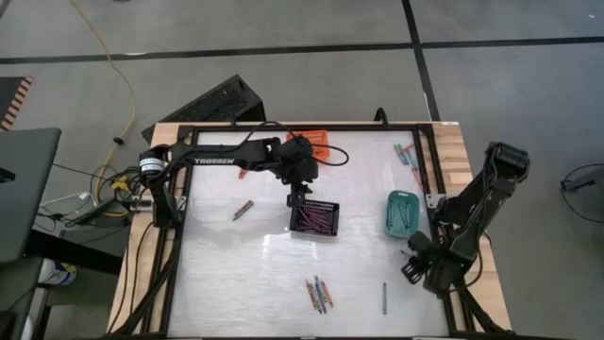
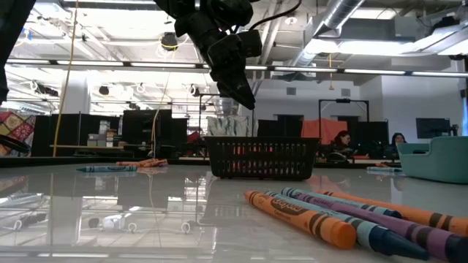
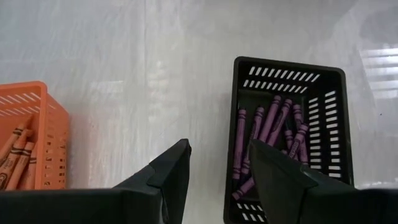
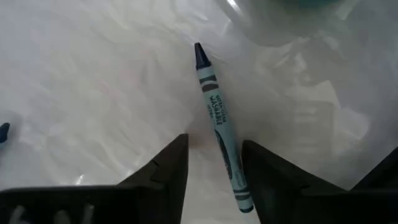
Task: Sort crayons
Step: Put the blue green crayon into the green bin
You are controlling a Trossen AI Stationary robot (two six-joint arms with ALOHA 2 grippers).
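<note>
My left gripper hangs open just above the far rim of the black basket, which holds purple crayons. Orange crayons lie in the orange basket at the far edge. My right gripper points down, open, above the table near the right edge. A teal-blue crayon lies flat on the table and shows between its fingers in the right wrist view. No finger touches it that I can see. The teal basket stands just beyond that gripper.
Loose crayons lie on the white table: a mixed bunch and a single teal-blue one near the front edge, a few left of the black basket, and a few at the far right. A black frame borders the table.
</note>
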